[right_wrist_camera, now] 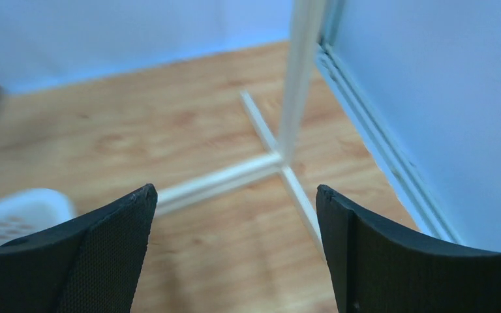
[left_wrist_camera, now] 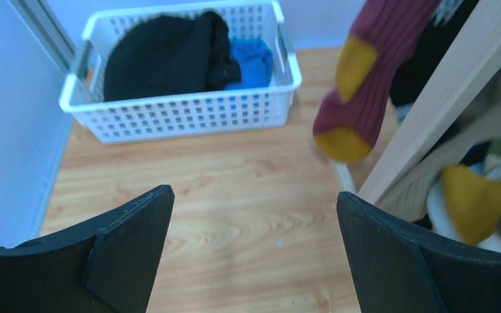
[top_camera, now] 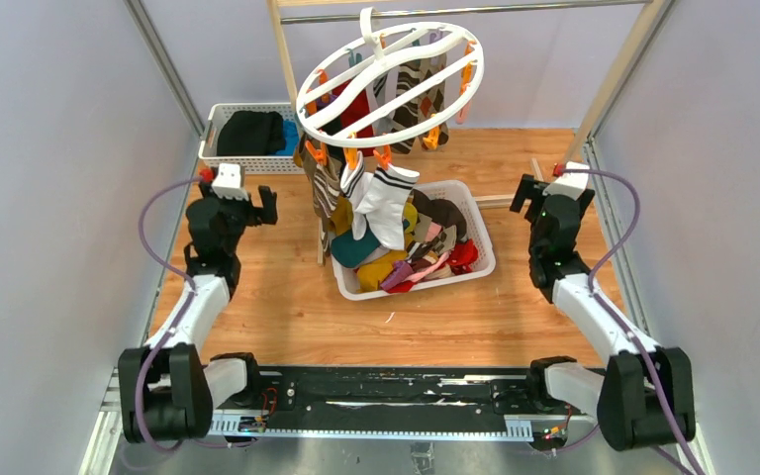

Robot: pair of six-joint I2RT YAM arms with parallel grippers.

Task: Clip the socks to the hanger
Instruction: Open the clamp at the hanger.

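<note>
Left gripper (left_wrist_camera: 253,193) and right gripper (right_wrist_camera: 235,189) released, white ring hanger (top_camera: 306,102) hung with striped socks (top_camera: 386,203)

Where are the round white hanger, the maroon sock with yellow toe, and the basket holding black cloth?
hanger (top_camera: 371,140): top external view, near rim of the ring.
maroon sock (left_wrist_camera: 372,78): left wrist view, ribbed middle.
basket (left_wrist_camera: 189,114): left wrist view, slotted front wall.

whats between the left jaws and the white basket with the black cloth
Just bare wooden tabletop, shown clearly in the left wrist view; the basket sits right beyond it.
</note>
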